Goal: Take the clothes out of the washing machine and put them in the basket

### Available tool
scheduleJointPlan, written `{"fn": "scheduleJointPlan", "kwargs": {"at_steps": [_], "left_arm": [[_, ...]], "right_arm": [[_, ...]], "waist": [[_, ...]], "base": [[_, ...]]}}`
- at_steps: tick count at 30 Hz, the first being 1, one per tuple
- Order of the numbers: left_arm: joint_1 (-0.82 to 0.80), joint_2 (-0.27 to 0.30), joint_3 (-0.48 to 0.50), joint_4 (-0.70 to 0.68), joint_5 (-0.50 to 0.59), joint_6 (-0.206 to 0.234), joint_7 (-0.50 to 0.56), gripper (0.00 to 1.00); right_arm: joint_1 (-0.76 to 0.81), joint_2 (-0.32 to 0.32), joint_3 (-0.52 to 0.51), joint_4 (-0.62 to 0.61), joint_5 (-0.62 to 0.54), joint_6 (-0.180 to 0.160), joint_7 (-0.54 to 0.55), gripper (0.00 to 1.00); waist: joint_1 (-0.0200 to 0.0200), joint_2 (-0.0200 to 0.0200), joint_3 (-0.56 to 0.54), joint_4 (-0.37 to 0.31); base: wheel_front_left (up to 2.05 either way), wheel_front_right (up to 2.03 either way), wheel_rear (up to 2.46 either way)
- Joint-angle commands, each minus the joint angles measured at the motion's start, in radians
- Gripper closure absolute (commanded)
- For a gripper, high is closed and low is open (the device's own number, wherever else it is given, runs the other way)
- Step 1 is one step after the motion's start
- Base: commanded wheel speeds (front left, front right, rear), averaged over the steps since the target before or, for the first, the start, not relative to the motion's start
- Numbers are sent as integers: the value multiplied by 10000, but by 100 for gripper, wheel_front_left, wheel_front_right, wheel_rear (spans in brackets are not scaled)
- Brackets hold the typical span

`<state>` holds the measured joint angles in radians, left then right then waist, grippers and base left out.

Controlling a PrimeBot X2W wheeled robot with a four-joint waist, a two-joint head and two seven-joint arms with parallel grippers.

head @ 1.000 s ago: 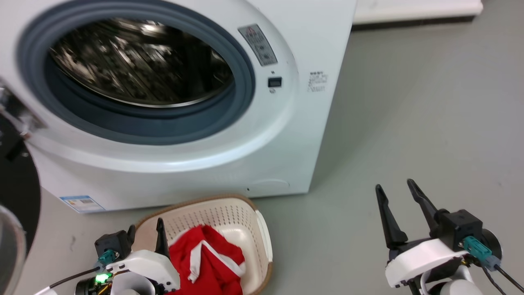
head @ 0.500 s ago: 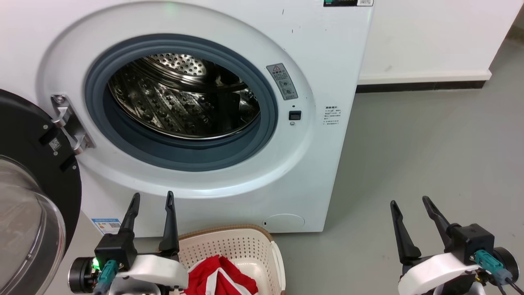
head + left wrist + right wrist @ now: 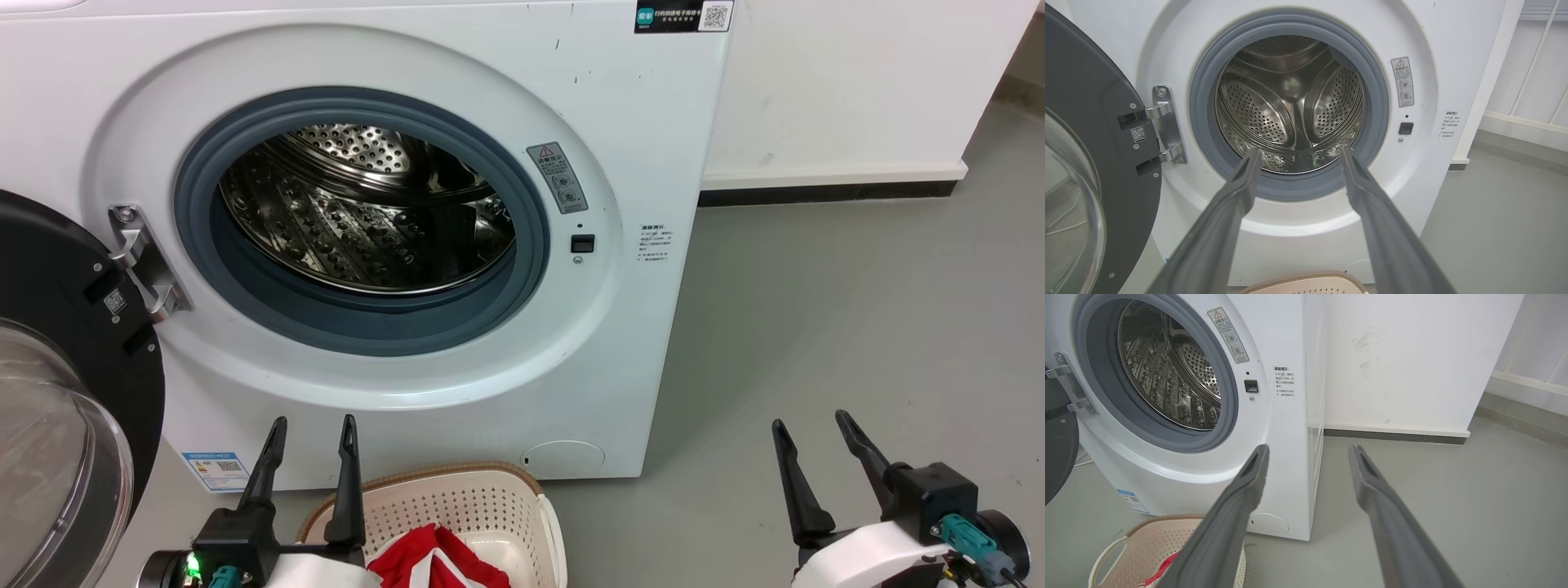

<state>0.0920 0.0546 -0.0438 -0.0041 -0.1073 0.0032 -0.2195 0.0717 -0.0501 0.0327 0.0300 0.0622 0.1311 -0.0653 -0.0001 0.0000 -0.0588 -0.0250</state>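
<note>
The white washing machine [image 3: 645, 122] stands with its black-framed glass door [image 3: 49, 392] swung open to the left. Its steel drum [image 3: 367, 212] shows bare perforated metal, also in the left wrist view [image 3: 1290, 102]. The cream basket [image 3: 490, 506] sits on the floor below the porthole, and red clothes [image 3: 433, 559] with white stripes lie inside it. My left gripper [image 3: 314, 425] hangs open just left of the basket, fingers pointing up at the machine. My right gripper [image 3: 812, 425] is open over the grey floor to the right. In the right wrist view the basket [image 3: 1139, 547] holds a red edge of clothes [image 3: 1163, 567].
A white wall with a dark baseboard [image 3: 824, 194] runs behind the machine on the right. Grey floor [image 3: 857, 327] stretches to the right of the machine. The open door's hinge [image 3: 143, 261] juts out at the left of the porthole.
The head camera has tilted upward, so the machine fills more of the picture and the basket sits lower. Both grippers stay open, and the left one has risen from the basket.
</note>
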Motion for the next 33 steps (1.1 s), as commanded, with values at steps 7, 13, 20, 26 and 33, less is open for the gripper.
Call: {"fn": "scheduleJointPlan", "kwargs": {"at_steps": [7,13,20,26,33], "left_arm": [[81,-22,23,292,-478,-39,142,100],[-111,-23,157,480,-1720,-148,418,100],[-311,-24,302,676,-3043,-269,707,100],[-468,-25,416,830,-4091,-365,937,100],[-640,-26,539,999,-5229,-469,1188,100]], "right_arm": [[60,1,18,232,477,0,7,100],[-116,-82,-40,398,1851,0,111,100],[-319,-148,-91,585,3290,-1,209,100],[-456,-190,-141,720,4418,-1,290,100],[-600,-228,-205,859,5632,-1,385,100]], "waist": [[1,0,1,4],[1,0,31,17],[1,0,66,30],[1,0,96,42],[1,0,131,56]], "base": [[0,0,0],[0,0,0],[0,0,0],[0,0,0],[0,0,0]]}}
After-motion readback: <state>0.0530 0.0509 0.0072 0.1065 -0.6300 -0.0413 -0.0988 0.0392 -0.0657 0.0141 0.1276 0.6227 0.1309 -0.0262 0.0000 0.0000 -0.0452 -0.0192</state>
